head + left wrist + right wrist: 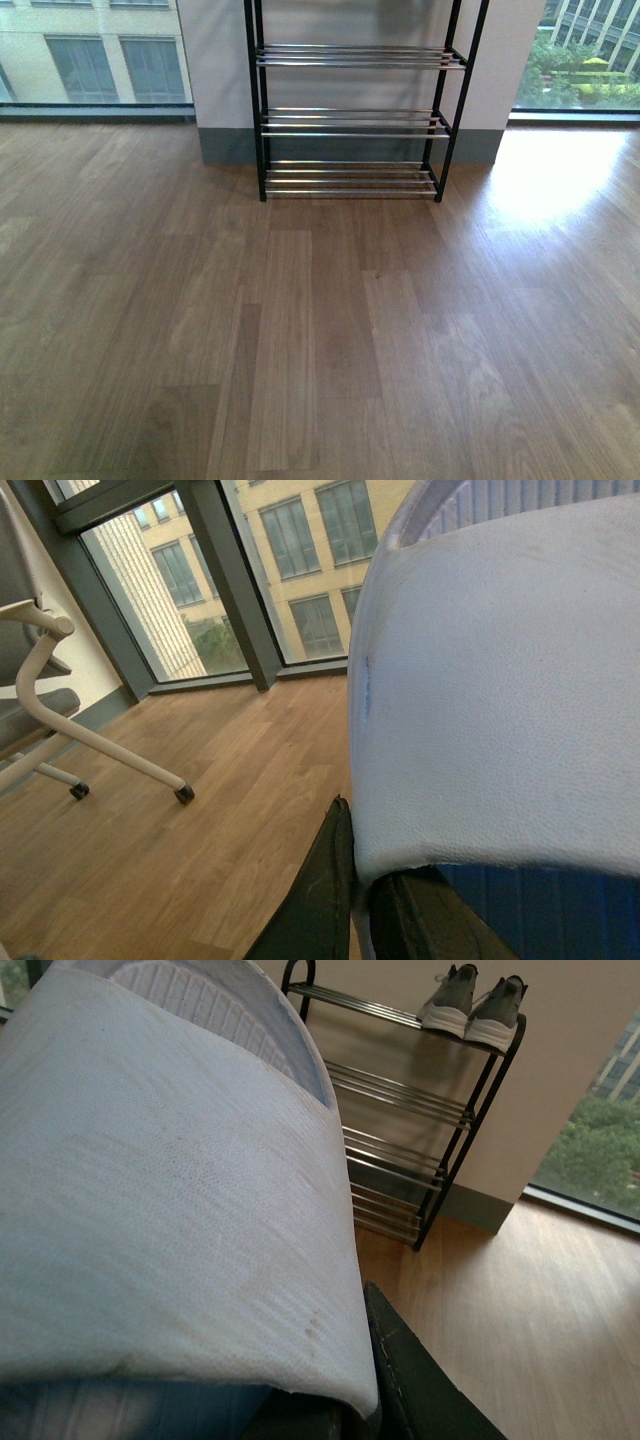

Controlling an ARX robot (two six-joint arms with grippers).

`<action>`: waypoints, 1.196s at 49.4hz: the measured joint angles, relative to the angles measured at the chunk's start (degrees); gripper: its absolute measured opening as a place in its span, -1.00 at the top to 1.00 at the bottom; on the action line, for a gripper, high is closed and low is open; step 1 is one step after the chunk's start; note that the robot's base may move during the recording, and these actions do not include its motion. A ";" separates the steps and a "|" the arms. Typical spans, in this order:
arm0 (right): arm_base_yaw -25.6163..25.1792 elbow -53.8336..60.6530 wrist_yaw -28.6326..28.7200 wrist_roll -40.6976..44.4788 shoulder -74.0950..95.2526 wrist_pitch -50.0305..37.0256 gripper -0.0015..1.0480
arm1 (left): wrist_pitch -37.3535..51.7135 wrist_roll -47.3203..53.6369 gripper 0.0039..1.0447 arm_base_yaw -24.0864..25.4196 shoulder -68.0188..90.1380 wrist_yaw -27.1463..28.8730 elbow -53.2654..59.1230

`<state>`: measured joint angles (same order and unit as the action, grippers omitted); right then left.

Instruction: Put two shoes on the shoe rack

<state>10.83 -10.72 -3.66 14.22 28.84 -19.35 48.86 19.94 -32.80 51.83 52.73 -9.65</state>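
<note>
Grey knit sneakers (470,1005) sit side by side on the top tier of the black shoe rack (390,1088). The left gripper (365,905) pinches a white slide sandal (500,680) in its jaws; the right gripper (352,1410) pinches a pale blue slide (170,1190) likewise

No writing, brand mark, number or sign is showing legibly in any of the three views. The grey sneakers (470,1002) are appearing too small in the right wrist view for any logo to be made out. The pale slide sandal (500,680) close to the left wrist camera and the second sandal (170,1190) close to the right wrist camera are showing only plain textured surface.
</note>
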 joint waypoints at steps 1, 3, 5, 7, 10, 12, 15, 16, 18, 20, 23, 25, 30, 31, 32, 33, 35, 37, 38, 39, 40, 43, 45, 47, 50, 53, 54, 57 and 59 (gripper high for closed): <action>0.00 0.00 0.00 0.00 0.00 0.00 0.97 | 0.00 -0.02 0.97 0.00 0.00 0.02 0.00; 0.00 0.00 0.00 0.00 0.00 0.00 0.97 | 0.00 -0.02 0.97 0.00 0.00 0.11 0.00; 0.00 0.00 0.00 0.00 0.00 0.00 0.97 | 0.00 -0.02 0.97 0.00 0.00 0.13 0.00; 0.00 0.00 0.00 0.00 0.00 0.00 0.97 | 0.00 0.00 0.97 0.00 0.00 0.00 0.00; 0.00 0.00 -0.02 -0.02 0.00 0.00 0.97 | 0.00 -0.02 0.97 0.00 0.00 0.02 0.00; 0.00 0.00 0.00 -0.02 0.02 0.00 0.97 | 0.00 -0.02 0.97 0.00 0.00 0.02 0.00; 0.00 0.00 0.00 -0.02 0.00 0.00 0.97 | 0.00 -0.02 0.97 0.00 -0.02 0.02 0.00; 0.00 0.00 0.00 -0.04 0.00 0.00 0.97 | 0.00 -0.02 0.97 0.00 -0.02 0.02 0.00; 0.00 0.00 0.00 -0.04 0.00 0.00 0.97 | 0.00 -0.02 0.97 0.00 -0.02 0.04 0.00; 0.00 0.00 0.00 -0.04 0.00 0.00 0.97 | 0.00 -0.02 0.97 0.00 -0.02 0.15 0.00; 0.00 0.00 0.00 -0.04 0.00 0.00 0.97 | 0.00 -0.02 0.97 0.00 -0.02 0.13 0.00; 0.00 0.00 0.00 -0.04 0.00 0.00 0.97 | 0.00 -0.02 0.97 0.00 -0.02 0.02 0.00; 0.00 0.00 0.00 -0.07 0.00 0.00 0.97 | 0.00 -0.02 0.97 0.00 -0.04 0.15 0.00; 0.00 0.00 0.00 -0.07 0.00 0.00 0.97 | 0.00 -0.02 0.97 0.00 -0.04 0.13 0.00; 0.00 0.00 0.00 -0.07 0.00 0.00 0.97 | 0.00 -0.02 0.97 0.00 -0.04 0.13 0.00; 0.00 0.00 0.00 -0.07 0.00 0.00 0.97 | 0.00 -0.02 0.97 0.00 -0.04 0.09 0.00; 0.00 0.00 -0.02 -0.07 0.00 0.00 0.97 | 0.00 0.00 0.97 0.00 -0.04 0.02 0.00; 0.00 0.00 0.00 -0.07 0.02 0.00 0.97 | 0.00 -0.02 0.97 0.00 -0.04 0.04 0.00; 0.00 0.00 0.00 -0.07 0.02 0.00 0.97 | 0.00 -0.02 0.97 0.00 -0.02 0.11 0.00; 0.00 0.00 0.00 -0.07 0.04 0.00 0.97 | 0.00 -0.02 0.97 0.00 -0.04 0.13 0.00; 0.00 0.00 0.00 -0.07 0.04 0.00 0.97 | 0.00 -0.02 0.97 0.00 -0.04 0.11 0.00; 0.00 0.00 0.00 -0.07 0.02 0.00 0.97 | 0.00 0.00 0.97 0.00 -0.04 -0.02 0.00; 0.00 0.00 0.00 -0.07 0.02 0.00 0.97 | 0.00 -0.02 0.97 0.00 -0.04 0.07 0.00; 0.00 0.00 -0.04 -0.07 0.02 0.00 0.97 | 0.00 -0.02 0.97 0.00 -0.04 0.04 0.00; 0.00 0.00 0.00 -0.07 0.04 0.00 0.97 | 0.00 -0.02 0.97 0.00 -0.04 0.02 0.00; 0.00 0.00 0.04 -0.07 0.04 0.00 0.97 | 0.00 -0.02 0.97 0.00 -0.04 0.13 0.00; 0.00 0.00 0.02 -0.07 0.04 0.00 0.97 | 0.00 -0.02 0.97 0.00 -0.04 0.09 0.00; 0.00 0.00 0.00 -0.07 0.02 0.00 0.97 | 0.00 -0.02 0.97 0.00 -0.04 0.07 0.00; 0.00 0.00 -0.02 -0.07 0.02 0.00 0.97 | 0.00 -0.02 0.97 0.00 -0.04 0.02 0.00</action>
<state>10.83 -10.72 -3.68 14.15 28.86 -19.35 48.86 19.92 -32.80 51.79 52.75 -9.65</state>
